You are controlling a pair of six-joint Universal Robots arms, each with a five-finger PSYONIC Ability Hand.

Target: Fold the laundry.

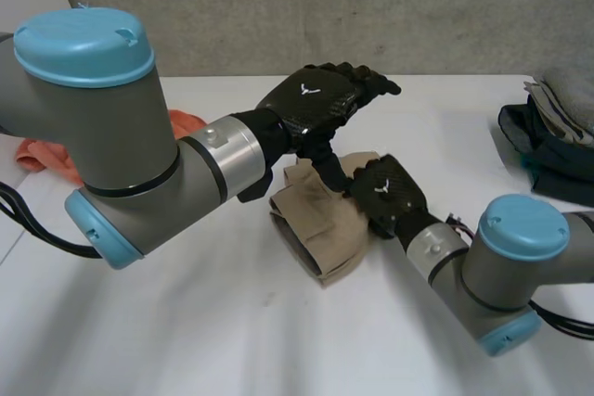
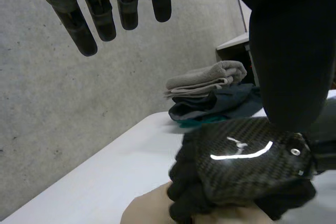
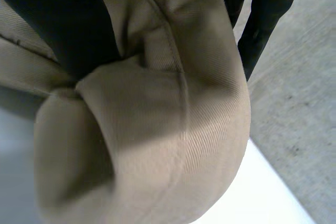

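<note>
Tan cloth (image 1: pixel 320 229) lies as a thick, partly folded bundle in the middle of the table (image 1: pixel 186 322). The right hand (image 1: pixel 388 194) sits on the bundle's far right corner, with its fingers curled into the fabric and gripping it. The left hand (image 1: pixel 316 99) hangs just above the far edge of the bundle. Its fingers are straight and loose and it holds nothing. I judge that the right hand should carry its corner over evenly while the left hand presses flat on the crease, so that the layers do not slip. An orange cloth (image 1: pixel 46 157) lies at the left edge and a folded pile (image 1: pixel 552 132) at the far right corner.
</note>
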